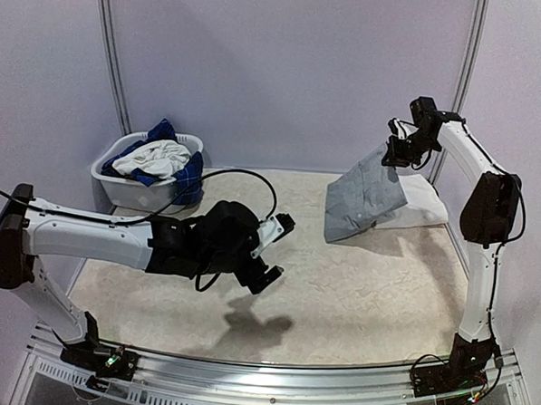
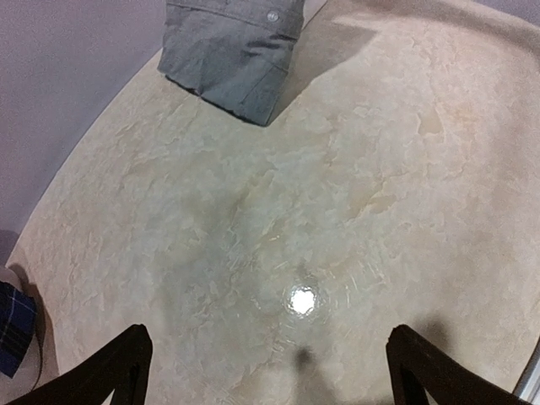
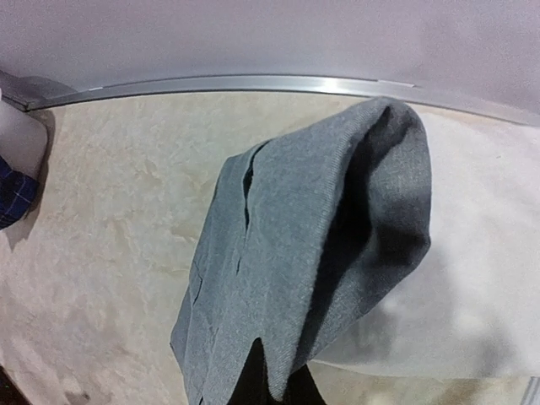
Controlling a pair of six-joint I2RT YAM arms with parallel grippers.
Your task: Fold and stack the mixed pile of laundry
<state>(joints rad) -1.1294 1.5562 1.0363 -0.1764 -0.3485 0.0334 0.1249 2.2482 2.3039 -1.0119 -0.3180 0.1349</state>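
Observation:
My right gripper (image 1: 398, 155) is raised at the back right and shut on a folded grey garment (image 1: 364, 198). The garment hangs from the gripper, and its lower edge reaches the table. In the right wrist view the dark fingertips (image 3: 253, 384) show at the bottom edge, pinching the grey garment. A folded white piece (image 1: 422, 207) lies flat under and behind it, and the white piece (image 3: 477, 278) is also in the right wrist view. My left gripper (image 1: 278, 250) hovers over the middle of the table, open and holding nothing. The left gripper (image 2: 270, 337) faces bare tabletop, with the grey garment (image 2: 232, 51) far ahead.
A white oval basket (image 1: 117, 187) at the back left holds white cloth (image 1: 153, 158) and blue plaid cloth (image 1: 190, 173), which spills over the rim. Blue plaid cloth (image 2: 12, 327) shows at the left wrist view's edge. Purple walls close the back and sides, and a metal rail (image 1: 269, 402) runs along the near edge.

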